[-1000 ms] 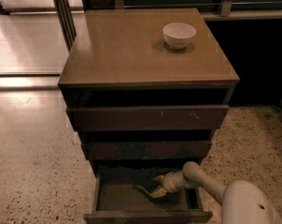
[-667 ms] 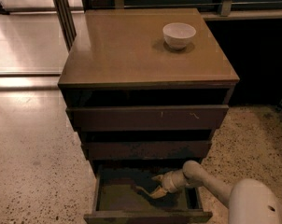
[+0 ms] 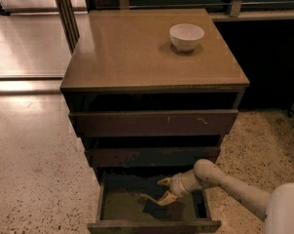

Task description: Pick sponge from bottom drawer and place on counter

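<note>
The bottom drawer (image 3: 102,204) is pulled out, showing its greenish-brown floor. A dark shadow lies on that floor, near the middle front. My gripper (image 3: 156,190) reaches into the drawer from the right and hangs above that floor, with its pale fingers (image 3: 163,181) closed on the sponge. The counter (image 3: 137,52) is the tan top of the cabinet above.
A white bowl (image 3: 186,36) stands on the counter at the back right. The two upper drawers (image 3: 152,123) are slightly out above my arm (image 3: 225,182). Speckled floor lies on both sides, with a dark wall base behind.
The gripper has risen, lifting the sponge. My arm's white shoulder has shifted slightly right in the view.
</note>
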`<state>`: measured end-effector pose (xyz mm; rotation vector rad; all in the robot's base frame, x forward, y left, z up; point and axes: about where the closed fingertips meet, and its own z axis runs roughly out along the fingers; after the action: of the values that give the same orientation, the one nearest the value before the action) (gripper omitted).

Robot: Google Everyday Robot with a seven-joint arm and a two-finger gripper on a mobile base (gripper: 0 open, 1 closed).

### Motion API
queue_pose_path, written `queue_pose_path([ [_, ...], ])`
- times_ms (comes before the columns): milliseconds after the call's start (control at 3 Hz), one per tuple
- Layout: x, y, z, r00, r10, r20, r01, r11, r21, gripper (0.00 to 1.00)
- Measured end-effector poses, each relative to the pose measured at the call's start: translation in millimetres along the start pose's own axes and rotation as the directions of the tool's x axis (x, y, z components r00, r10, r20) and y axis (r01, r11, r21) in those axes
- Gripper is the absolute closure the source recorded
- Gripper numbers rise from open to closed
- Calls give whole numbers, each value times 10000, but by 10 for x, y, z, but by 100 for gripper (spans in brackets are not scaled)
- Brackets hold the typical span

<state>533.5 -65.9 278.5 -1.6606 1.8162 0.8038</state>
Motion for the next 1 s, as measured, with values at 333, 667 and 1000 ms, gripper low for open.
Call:
queue_pose_path([
  [333, -539, 148, -489, 9984, -524, -226, 519, 9984, -225, 100],
  [667, -739, 54, -731, 9943, -938, -503, 938, 9956, -22, 100],
  [1000, -739, 54, -731, 9943, -939, -503, 939, 9956, -22, 100],
])
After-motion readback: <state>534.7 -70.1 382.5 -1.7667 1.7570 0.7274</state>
